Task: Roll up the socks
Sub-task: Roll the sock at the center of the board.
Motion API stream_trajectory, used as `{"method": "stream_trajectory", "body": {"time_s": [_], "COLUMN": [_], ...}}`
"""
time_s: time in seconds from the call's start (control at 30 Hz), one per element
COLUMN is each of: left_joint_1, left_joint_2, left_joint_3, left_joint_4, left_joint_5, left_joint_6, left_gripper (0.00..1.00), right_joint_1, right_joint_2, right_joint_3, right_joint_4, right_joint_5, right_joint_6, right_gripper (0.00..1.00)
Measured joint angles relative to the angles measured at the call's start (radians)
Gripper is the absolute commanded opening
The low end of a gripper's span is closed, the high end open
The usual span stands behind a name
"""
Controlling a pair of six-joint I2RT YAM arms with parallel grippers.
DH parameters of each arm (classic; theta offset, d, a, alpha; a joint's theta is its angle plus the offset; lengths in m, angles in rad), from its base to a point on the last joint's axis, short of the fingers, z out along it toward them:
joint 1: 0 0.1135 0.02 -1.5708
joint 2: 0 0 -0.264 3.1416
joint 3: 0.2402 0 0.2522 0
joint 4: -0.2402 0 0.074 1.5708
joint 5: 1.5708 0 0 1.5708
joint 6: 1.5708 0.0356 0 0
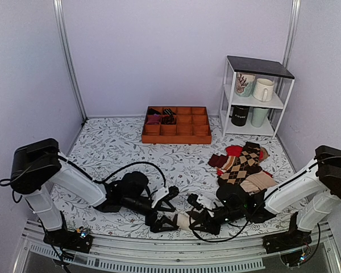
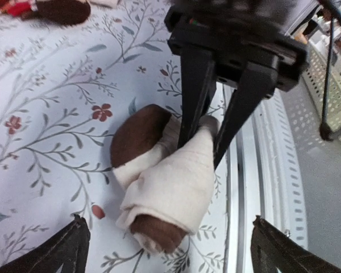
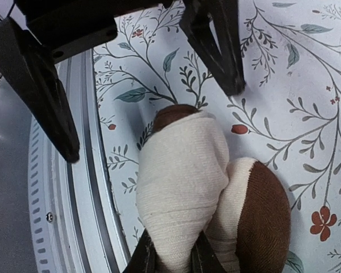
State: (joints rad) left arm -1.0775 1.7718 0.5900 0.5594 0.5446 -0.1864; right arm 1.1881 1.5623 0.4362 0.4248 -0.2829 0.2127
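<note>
Arms: two, both reaching to 6 o'clock on the table and meeting just inside its near edge.
Socks: at 6 o'clock, right beside the near rail. I count one cream roll with brown showing at its open end, and one brown toe on a cream piece lying against it. Whether that makes two socks I cannot tell.
Left gripper: jaws spread wide, one finger to each side of the roll, holding nothing.
Right gripper: its two fingers are pinched onto the cream roll, the fabric squeezed narrow between them.
Grippers, relation: I see them nose to nose across the socks, the left at 9 o'clock of the roll and the right at 3 o'clock.
Tray: one, orange-brown, at 12 o'clock, split into small compartments. Dark things sit in a few at its far-left corner, too small for me to count.
Rack: one, white with a dark top, at 1 o'clock, with two shelves.
Mugs: four, two on the upper shelf and two on the lower. One of the lower pair is black.
Pile: one heap of loose socks at 3 o'clock, argyle, red and tan, apart from the roll. I cannot make out how many.
</note>
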Motion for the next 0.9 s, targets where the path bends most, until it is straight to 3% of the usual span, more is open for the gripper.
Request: {"method": "stream_trajectory", "body": {"time_s": [0.13, 0.33, 0.9], "left_joint_1": [-0.027, -0.06, -0.068], "left_joint_2": [-0.114, -0.122, -0.008], "left_joint_3": [-0.134, -0.209, -0.15], "left_joint_4": [0.125, 0.279, 0.339], "left_joint_5": [-0.113, -0.193, -0.109], "left_joint_6": [0.109, 0.232, 0.325], "left_gripper": [0.95, 0.63, 0.58], "right_joint_1": [-0.052, -0.085, -0.148], "right_joint_2": [0.029, 0.073, 0.153], "right_joint_3": [0.0, 0.005, 0.043], "right_joint_4": [0.026, 0.058, 0.076], "right_joint_5": [-0.098, -0.198, -0.363], "right_joint_6": [0.055, 0.092, 0.105], "right_gripper": [0.1, 0.1, 0.1]}}
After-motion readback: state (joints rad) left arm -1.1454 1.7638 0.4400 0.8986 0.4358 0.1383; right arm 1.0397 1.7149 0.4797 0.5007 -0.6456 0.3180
